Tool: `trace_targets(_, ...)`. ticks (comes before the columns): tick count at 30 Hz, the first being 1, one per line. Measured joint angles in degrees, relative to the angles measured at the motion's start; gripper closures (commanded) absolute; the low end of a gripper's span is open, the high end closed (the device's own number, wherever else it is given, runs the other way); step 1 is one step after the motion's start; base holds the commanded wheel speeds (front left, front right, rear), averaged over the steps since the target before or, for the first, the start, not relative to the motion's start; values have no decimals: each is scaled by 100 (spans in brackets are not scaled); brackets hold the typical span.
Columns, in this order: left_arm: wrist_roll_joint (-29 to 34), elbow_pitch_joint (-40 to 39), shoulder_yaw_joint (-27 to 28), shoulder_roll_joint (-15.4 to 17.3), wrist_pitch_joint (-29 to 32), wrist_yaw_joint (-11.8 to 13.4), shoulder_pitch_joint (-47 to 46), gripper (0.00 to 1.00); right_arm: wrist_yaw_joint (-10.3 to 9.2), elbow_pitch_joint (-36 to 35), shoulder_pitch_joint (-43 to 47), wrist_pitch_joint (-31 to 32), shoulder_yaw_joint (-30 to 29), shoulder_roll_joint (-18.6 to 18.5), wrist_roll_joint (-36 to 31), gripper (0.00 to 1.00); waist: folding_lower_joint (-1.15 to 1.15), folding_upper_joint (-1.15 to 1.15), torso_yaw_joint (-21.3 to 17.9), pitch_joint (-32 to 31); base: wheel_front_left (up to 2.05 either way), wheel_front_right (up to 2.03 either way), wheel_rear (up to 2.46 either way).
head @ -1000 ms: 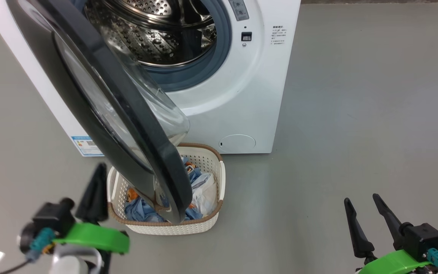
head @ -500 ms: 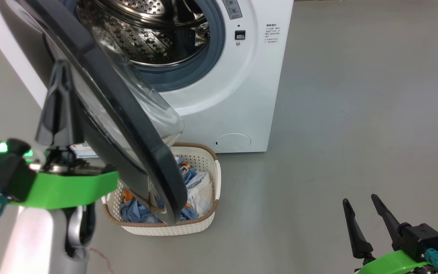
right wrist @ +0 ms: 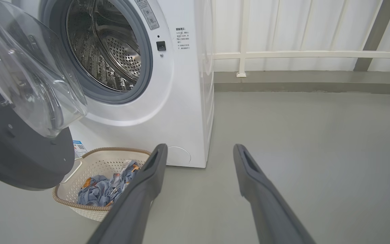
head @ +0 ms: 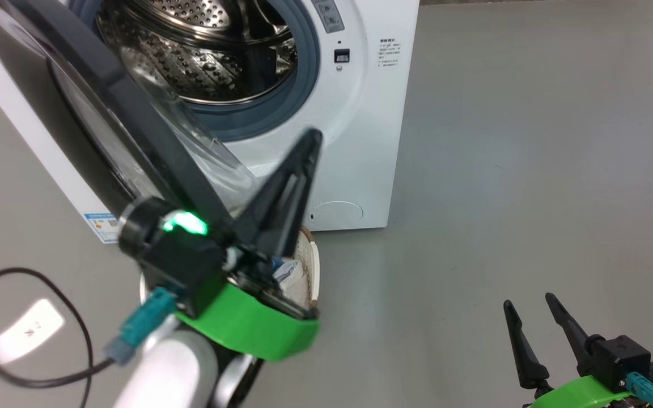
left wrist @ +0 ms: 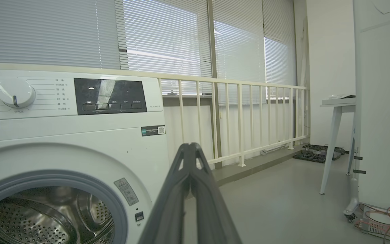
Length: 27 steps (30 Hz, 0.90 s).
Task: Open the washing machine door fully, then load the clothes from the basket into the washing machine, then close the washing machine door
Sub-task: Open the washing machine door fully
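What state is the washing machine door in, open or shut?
Open. The washing machine door stands swung away from the front, and the steel drum shows uncovered.

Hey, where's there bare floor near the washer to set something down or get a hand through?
Free: the grey floor to the right of the washing machine, up to the right gripper. Crowded: in front of the machine, where the open door overhangs the basket and the shut left gripper crosses in front.
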Motion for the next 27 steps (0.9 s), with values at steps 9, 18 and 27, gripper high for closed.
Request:
trace_targets(9, -86, 390, -352, 48, 733, 172, 634, 100, 0, 8, 2, 0, 9, 0, 0, 0, 0, 0, 0, 35, 0, 0, 0)
trace_targets(18, -101, 1015, -187, 158, 849, 526, 964, 100, 0, 5, 2, 1, 2, 0, 34, 0, 0, 0, 2, 48, 0, 0, 0)
trace_targets(27, -156, 1391, 16, 163, 704, 723, 966, 100, 0, 8, 2, 1, -30, 0, 40, 0, 0, 0, 22, 88, 0, 0, 0)
